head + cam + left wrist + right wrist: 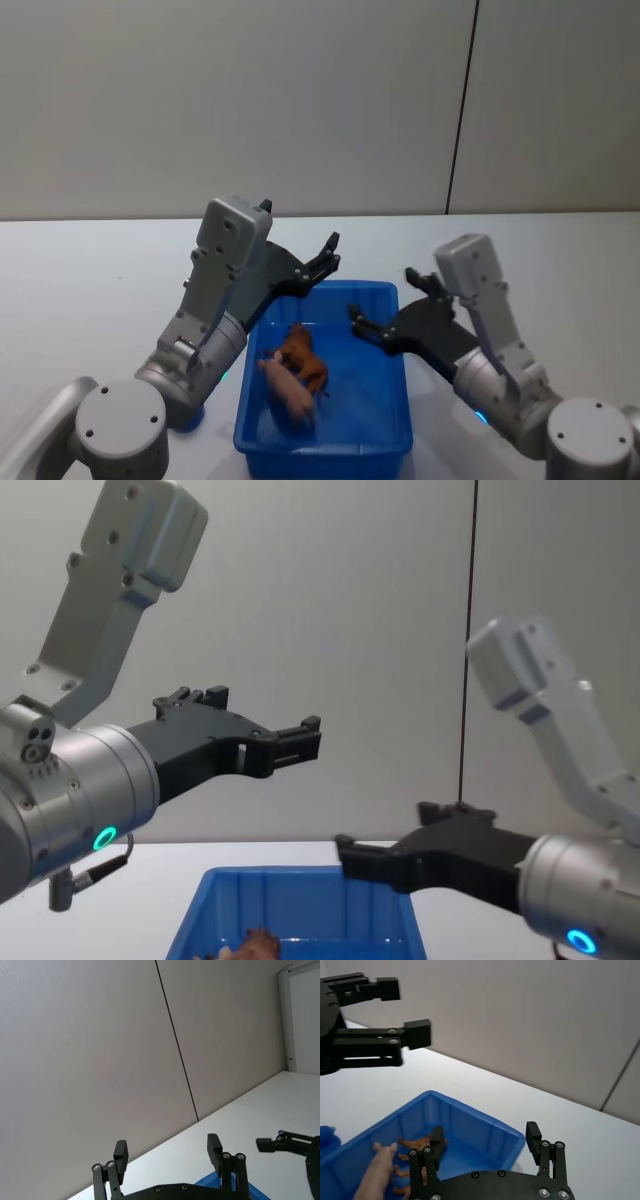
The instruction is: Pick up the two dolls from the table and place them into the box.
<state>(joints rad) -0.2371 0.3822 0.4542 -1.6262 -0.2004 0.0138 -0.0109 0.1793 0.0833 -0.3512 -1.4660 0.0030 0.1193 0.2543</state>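
The blue box (322,446) sits on the white table (90,290) in front of me, and both dolls lie inside it. The pale pink pig (290,392) lies beside the reddish-brown doll (303,360) in the box's left half. My left gripper (325,262) hovers open and empty above the back left rim. Over the box's right side my right gripper (385,300) is also open and empty. In the right wrist view the open right gripper (485,1140) hangs over the box (470,1115), with the pink doll (377,1170) and brown doll (415,1142) below. The chest view shows the box rim (300,885).
A plain grey wall with a dark vertical seam (460,110) stands behind the table. Bare white tabletop lies to the right of and behind the box. The left gripper (405,1010) shows open in the right wrist view, above the box's far side.
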